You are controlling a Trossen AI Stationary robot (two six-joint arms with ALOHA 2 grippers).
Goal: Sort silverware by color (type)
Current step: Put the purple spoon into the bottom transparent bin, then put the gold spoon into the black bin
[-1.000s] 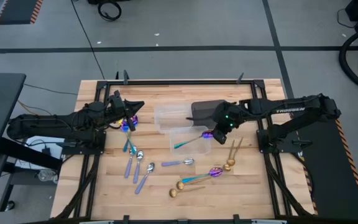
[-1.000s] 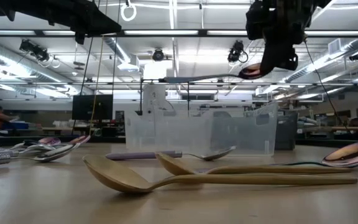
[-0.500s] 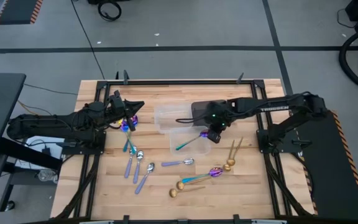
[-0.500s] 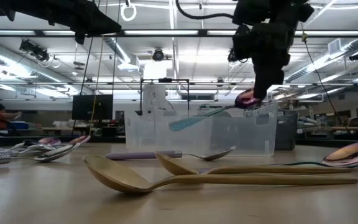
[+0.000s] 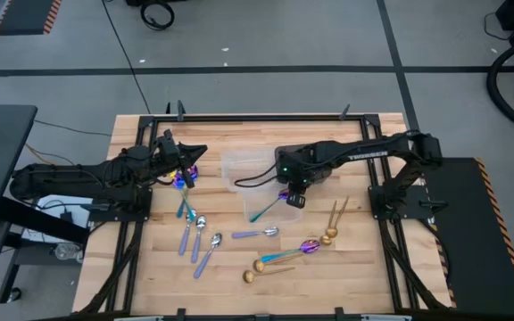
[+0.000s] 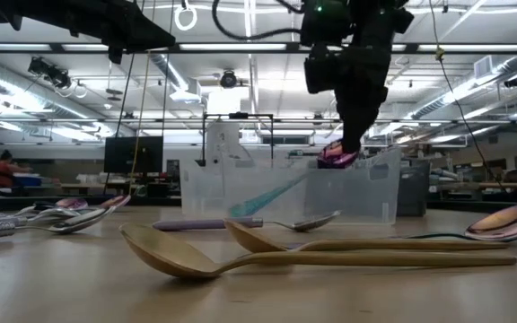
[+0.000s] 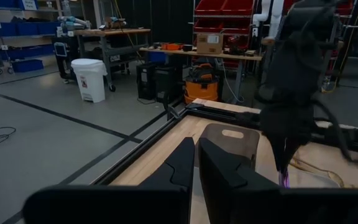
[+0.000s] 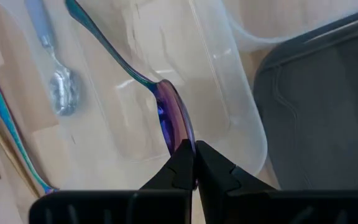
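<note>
The right end effector [image 5: 294, 195] was over the middle of the bench, clenched on the bowl of a purple spoon [image 5: 269, 206]. Its fingers [image 8: 182, 163] pinched the shiny purple bowl by its rim. The spoon's long teal handle sloped down and away from the grip, toward the bench's front-left, and its tip dipped into a clear tub [image 5: 271, 201]. In the low view the handle [image 6: 267, 196] showed through the tub wall as a slanted teal streak.

A second clear tub [image 5: 244, 167] sat just behind the first one, and a dark tub [image 8: 328, 118] sat beside them, mostly hidden under the right arm in the high view.

In front of the tubs, a silver spoon with a pale blue handle [image 5: 256, 234] lay flat, its long side running left to right. Gold spoons [image 5: 261, 266] and another purple spoon [image 5: 300, 249] lay toward the front-right. More silver spoons [image 5: 197, 239] lay toward the front-left, pointing front to back.

The left end effector [image 5: 182, 166] waited over the left part of the bench, its fingers [image 7: 182, 165] nearly together. A purple spoon [image 5: 180, 181] sat right under it; whether it was held was too hard to make out.
</note>
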